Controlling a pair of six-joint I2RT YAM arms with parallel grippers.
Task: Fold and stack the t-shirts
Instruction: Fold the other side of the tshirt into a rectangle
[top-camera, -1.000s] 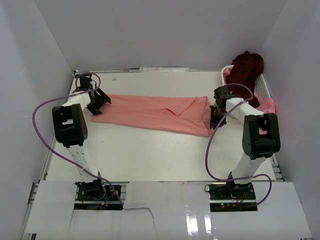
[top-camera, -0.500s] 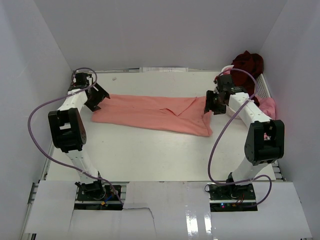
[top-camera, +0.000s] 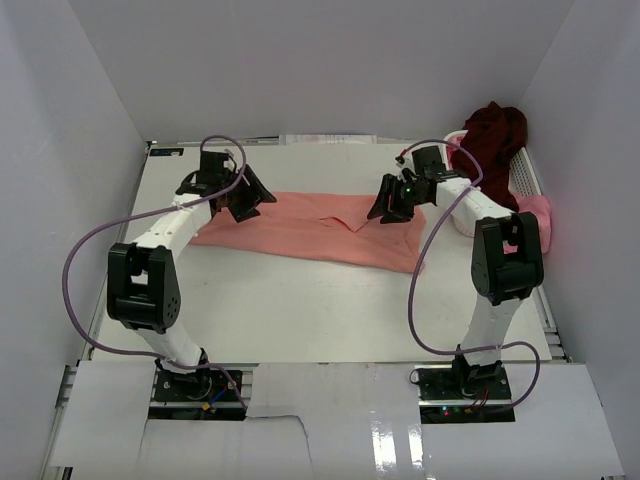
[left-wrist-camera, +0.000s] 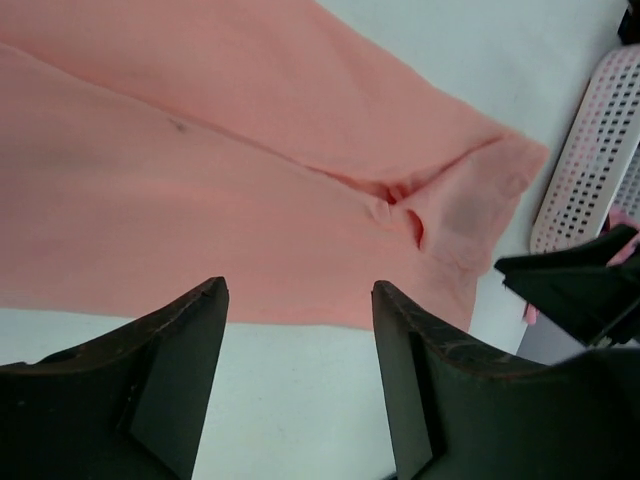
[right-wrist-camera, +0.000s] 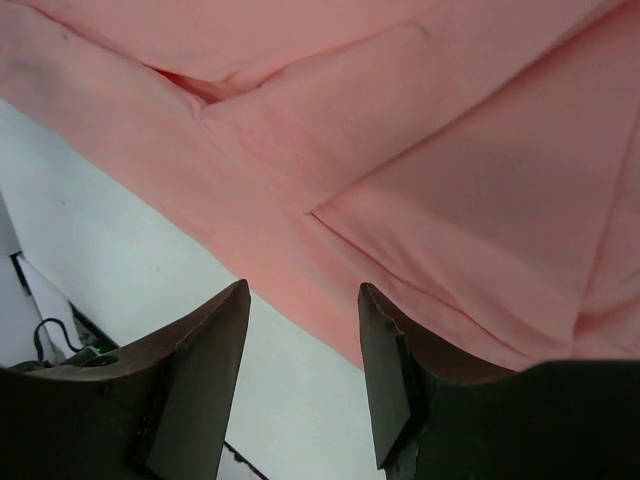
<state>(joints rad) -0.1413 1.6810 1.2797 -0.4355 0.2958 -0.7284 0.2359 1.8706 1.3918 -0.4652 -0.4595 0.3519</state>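
Three t-shirts show from above. The salmon-pink t-shirt (top-camera: 310, 225) lies flat in the middle of the table (top-camera: 300, 310), folded into a long band with a creased flap near its right end. Its long axis runs left to right, the right end angled slightly nearer. The dark maroon t-shirt (top-camera: 493, 130) is heaped on the white basket (top-camera: 524, 175) in the far right corner, and the brighter pink t-shirt (top-camera: 537, 212) sits at the basket's near end. The left gripper (top-camera: 247, 197) is over the band's left part and the right gripper (top-camera: 390, 200) over its right part. The table is white, with plain pale walls (top-camera: 330, 60) around it.

Left wrist: the left gripper (left-wrist-camera: 300, 290) has its jaws well apart, holding nothing, over the salmon cloth's edge.

Right wrist: the right gripper (right-wrist-camera: 303, 295) is likewise parted and empty above overlapping salmon folds and bare table.
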